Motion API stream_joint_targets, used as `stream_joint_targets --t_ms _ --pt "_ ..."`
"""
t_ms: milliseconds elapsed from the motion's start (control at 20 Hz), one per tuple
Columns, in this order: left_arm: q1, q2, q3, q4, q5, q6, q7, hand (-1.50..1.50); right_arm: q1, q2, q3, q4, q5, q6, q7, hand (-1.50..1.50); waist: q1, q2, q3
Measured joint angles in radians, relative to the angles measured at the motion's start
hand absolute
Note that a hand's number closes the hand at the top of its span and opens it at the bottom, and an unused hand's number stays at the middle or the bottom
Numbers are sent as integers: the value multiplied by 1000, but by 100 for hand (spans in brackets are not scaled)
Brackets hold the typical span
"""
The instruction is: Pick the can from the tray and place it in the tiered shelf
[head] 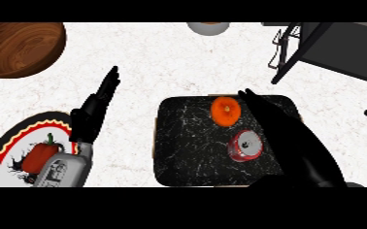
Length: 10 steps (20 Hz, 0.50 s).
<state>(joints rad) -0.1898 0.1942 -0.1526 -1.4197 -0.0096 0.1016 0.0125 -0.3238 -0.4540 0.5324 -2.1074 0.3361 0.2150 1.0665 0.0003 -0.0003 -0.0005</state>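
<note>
White speckled counter [179,63] is seen across the frame. At lower centre a black marbled tray [188,145] is laid, and at upper right the dark tiered shelf [326,46] is seen. The right hand [287,131] is stretched over the tray, fingers straight, beside the red can [245,146]. The left hand [97,104] is held released, centre left. An orange [225,110] is on the tray, above the can.

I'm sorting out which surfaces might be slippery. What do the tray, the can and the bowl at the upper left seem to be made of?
Tray: looks like black marble or stone, going by its white veining. Can: apparently metal, with a silvery top and red side. Bowl: seemingly wood, brown with visible grain rings.
</note>
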Motion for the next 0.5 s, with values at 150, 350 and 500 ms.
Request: stream_joint_targets --t_ms 150,350,500 --pt "-5 -2 11 -4 -6 -2 8 0 43 14 31 8 54 3 -17 -150 -1 -1 0" --pt "5 -15 5 -37 -25 -1 36 0 64 18 0 28 73 26 -45 -150 0 -1 0" --pt "1 -27 8 -27 -33 -7 34 0 74 40 -8 79 111 35 -73 -150 0 0 0"
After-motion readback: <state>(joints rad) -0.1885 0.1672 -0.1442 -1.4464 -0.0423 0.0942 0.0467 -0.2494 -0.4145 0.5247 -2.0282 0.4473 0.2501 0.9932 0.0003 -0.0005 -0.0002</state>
